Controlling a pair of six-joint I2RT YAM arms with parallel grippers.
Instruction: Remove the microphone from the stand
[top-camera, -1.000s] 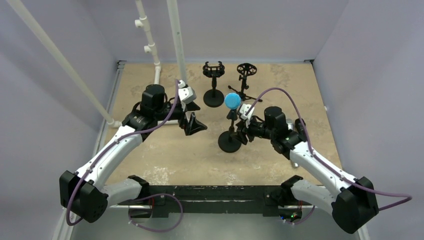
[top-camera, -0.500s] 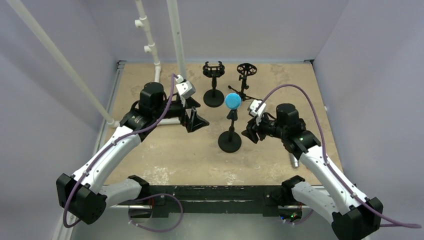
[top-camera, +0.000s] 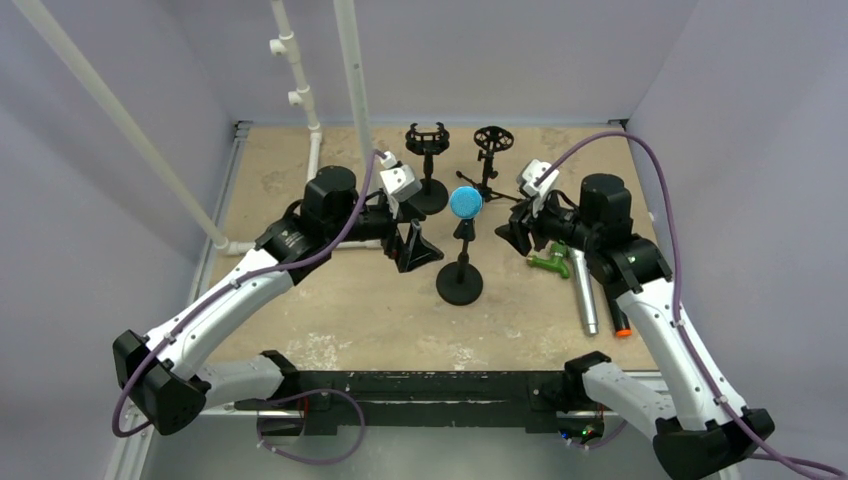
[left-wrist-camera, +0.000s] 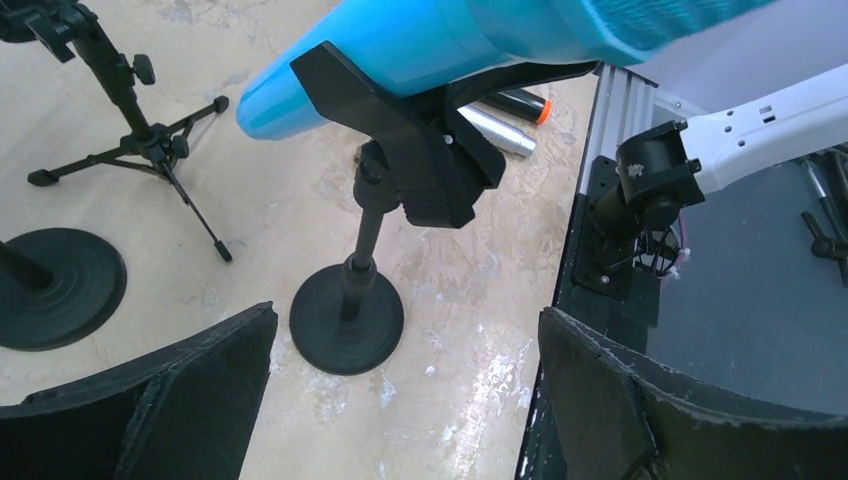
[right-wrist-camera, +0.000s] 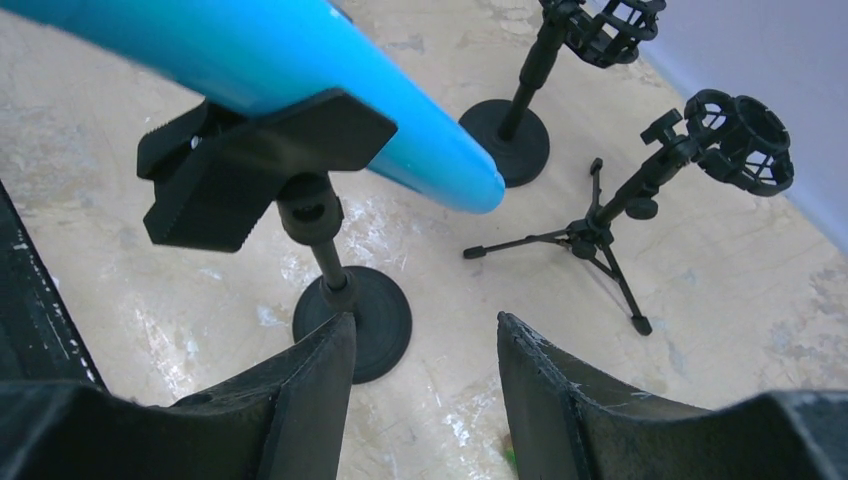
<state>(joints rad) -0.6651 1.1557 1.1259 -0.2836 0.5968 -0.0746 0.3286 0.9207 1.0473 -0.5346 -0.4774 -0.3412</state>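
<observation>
A blue microphone (top-camera: 465, 202) rests in the clip of a black stand with a round base (top-camera: 460, 285) at the table's middle. It also shows in the left wrist view (left-wrist-camera: 420, 40) and the right wrist view (right-wrist-camera: 300, 60), held in the black clip (right-wrist-camera: 260, 150). My left gripper (top-camera: 418, 245) is open and empty, just left of the stand. My right gripper (top-camera: 518, 232) is open and empty, just right of the microphone. Both hang apart from it.
Two more black stands, one with a round base (top-camera: 428, 195) and a tripod (top-camera: 490, 180), stand behind. A silver tube, a black one with an orange end (top-camera: 590, 295) and a green object (top-camera: 552, 262) lie at the right. White pipes (top-camera: 350, 80) rise at the back left.
My right gripper has drawn back from the stand's base, up and to the right, uncovering the silver tube. My left gripper has moved right, toward the stand.
</observation>
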